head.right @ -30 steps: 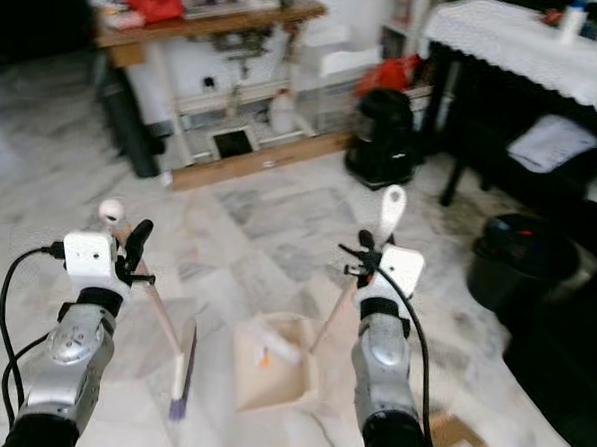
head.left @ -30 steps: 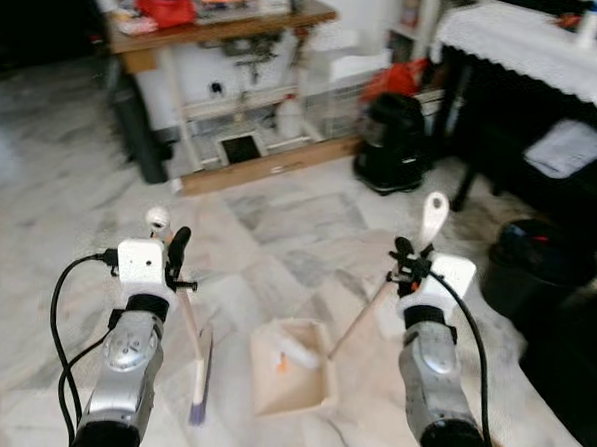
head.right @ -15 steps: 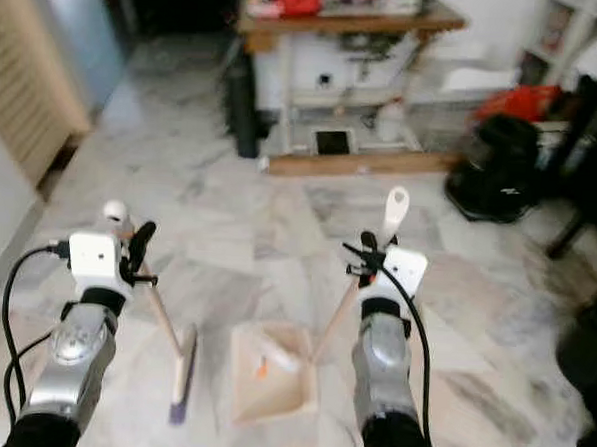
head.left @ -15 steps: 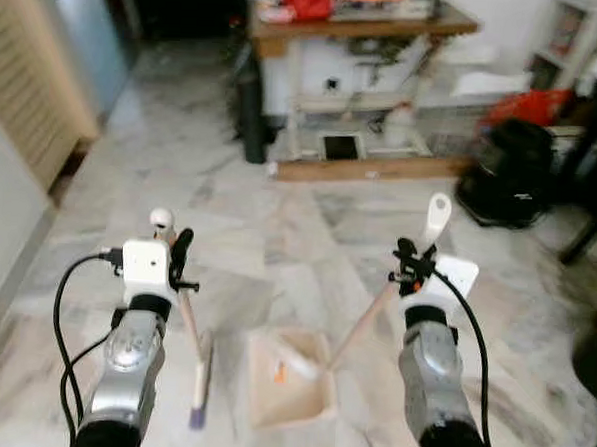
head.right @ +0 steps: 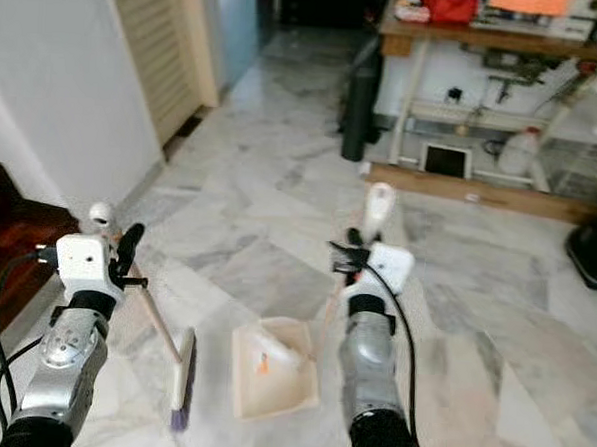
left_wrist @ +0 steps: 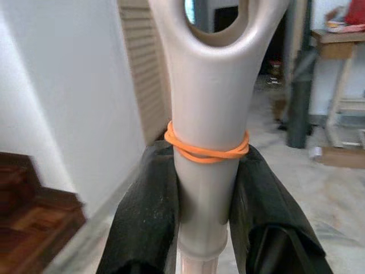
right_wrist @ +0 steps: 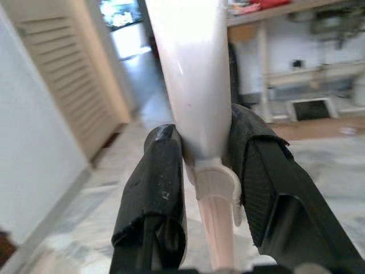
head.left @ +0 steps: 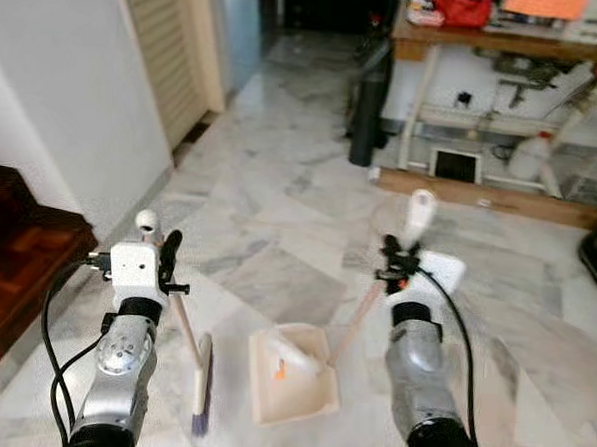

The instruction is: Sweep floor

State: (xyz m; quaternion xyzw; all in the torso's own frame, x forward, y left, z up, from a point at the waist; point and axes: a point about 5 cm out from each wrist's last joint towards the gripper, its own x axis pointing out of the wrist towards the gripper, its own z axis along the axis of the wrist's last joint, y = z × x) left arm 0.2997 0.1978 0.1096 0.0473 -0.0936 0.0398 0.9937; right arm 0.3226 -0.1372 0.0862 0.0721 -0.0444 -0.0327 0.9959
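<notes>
My left gripper (head.left: pixel 166 264) is shut on the pale handle of a small broom (head.left: pixel 202 384), whose bristle head hangs low over the marble floor. In the left wrist view the black fingers (left_wrist: pixel 145 222) clamp the handle (left_wrist: pixel 208 114) just below an orange rubber band (left_wrist: pixel 205 149). My right gripper (head.left: pixel 391 265) is shut on the long handle of a cream dustpan (head.left: pixel 299 399), which rests on the floor between my arms. A white scrap and a small orange bit (head.left: pixel 281 371) lie in the pan. In the right wrist view the fingers (right_wrist: pixel 157 188) grip the dustpan handle (right_wrist: pixel 197 85).
A white wall (head.left: pixel 65 91) and a louvred door (head.left: pixel 173 47) stand to the left, with a dark wooden step (head.left: pixel 16 269) at its foot. Ahead stands a wooden table (head.left: pixel 488 43) with a black cylinder (head.left: pixel 369 122) to its left and a white jug (head.left: pixel 522 155) beneath. Open marble floor lies between.
The camera has swung to the left: the table has slid to the right and the wall, door and step have come into view. Both grippers keep their hold.
</notes>
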